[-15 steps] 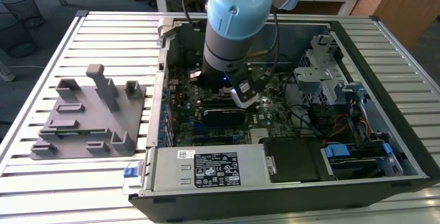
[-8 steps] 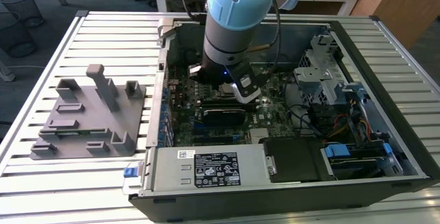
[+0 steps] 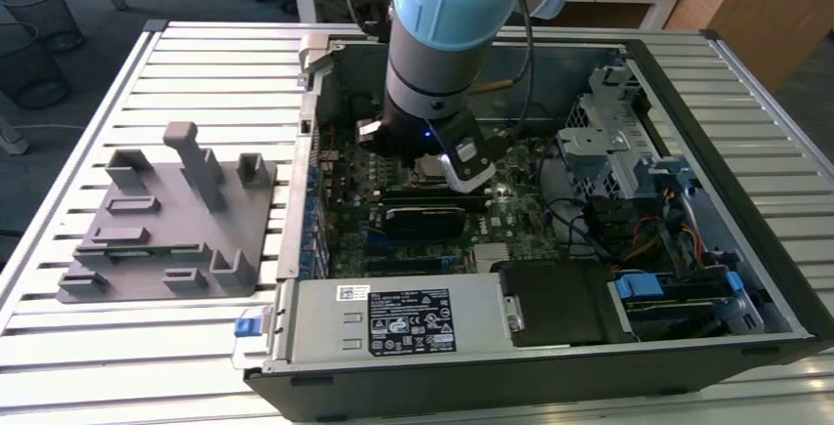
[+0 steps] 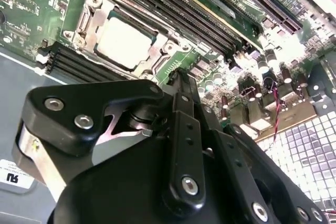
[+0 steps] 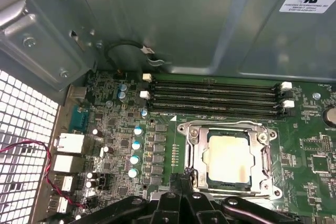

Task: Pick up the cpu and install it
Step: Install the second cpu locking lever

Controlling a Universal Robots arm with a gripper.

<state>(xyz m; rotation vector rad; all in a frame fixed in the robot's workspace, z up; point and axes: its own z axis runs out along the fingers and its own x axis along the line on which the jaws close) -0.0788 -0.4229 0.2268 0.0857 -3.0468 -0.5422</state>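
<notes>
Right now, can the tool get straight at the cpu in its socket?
Probably yes. The tool hangs inside the open computer case just beside the cpu, which lies in the socket frame with its top bare. No cable or part crosses between them.

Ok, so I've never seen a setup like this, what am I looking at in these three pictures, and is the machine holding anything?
The exterior view is taken by a camera off the machine. It shows a robot arm reaching down into an open computer case, which lies on a slatted table. On the exterior view's left stands a grey plastic fixture.

The two wrist views come from cameras riding on the arm, looking past its end effector at the green motherboard. In both, the cpu, a flat silvery square, sits in its socket with a metal frame around it.

The end effector looks shut and holds nothing; its tip hovers just beside the socket.
</notes>
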